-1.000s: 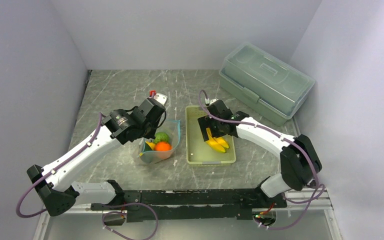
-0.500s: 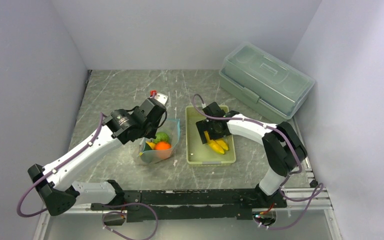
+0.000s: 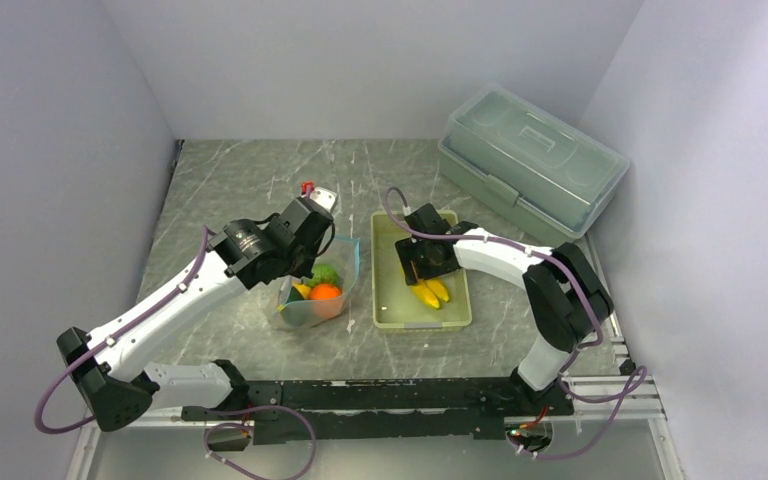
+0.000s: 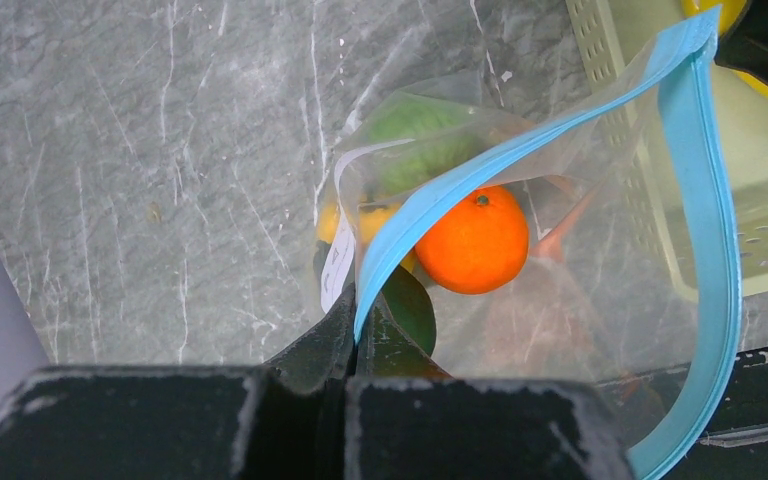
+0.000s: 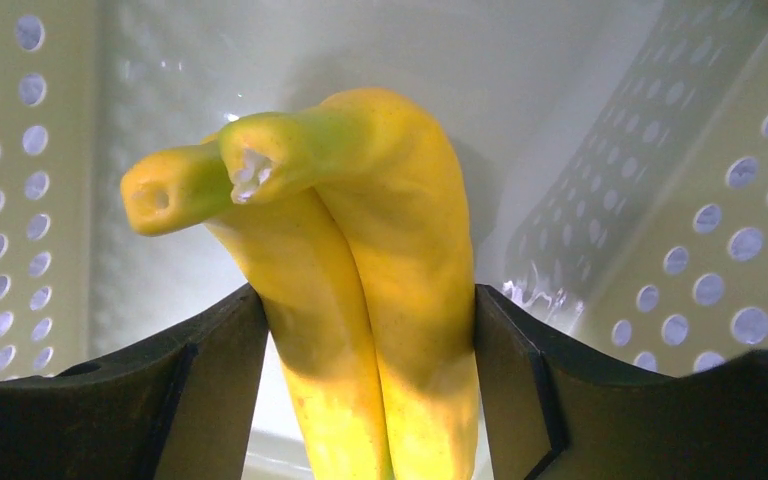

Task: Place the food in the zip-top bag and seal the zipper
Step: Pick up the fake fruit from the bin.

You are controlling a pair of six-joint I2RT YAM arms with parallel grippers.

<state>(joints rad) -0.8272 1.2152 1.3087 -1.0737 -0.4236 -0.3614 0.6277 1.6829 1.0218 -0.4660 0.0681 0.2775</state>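
The clear zip-top bag (image 3: 318,292) stands open on the table with its light blue zipper (image 4: 520,155) spread apart. Inside are an orange ball (image 4: 472,240), a bumpy green fruit (image 4: 420,135), a dark green avocado (image 4: 410,310) and a yellow-orange piece (image 4: 370,225). My left gripper (image 4: 357,318) is shut on the bag's zipper edge and holds it up. My right gripper (image 5: 370,330) is inside the pale green basket (image 3: 454,318), shut on the yellow bananas (image 5: 360,250), which also show in the top view (image 3: 428,291).
A large translucent lidded box (image 3: 530,165) stands at the back right. The basket sits just right of the bag, its perforated wall (image 5: 700,200) close around my right gripper. Grey walls enclose the marble table (image 3: 240,180).
My right arm has drawn its elbow in and moved its gripper down over the bananas in the basket, closing on them. The left gripper and the bag have stayed in place.
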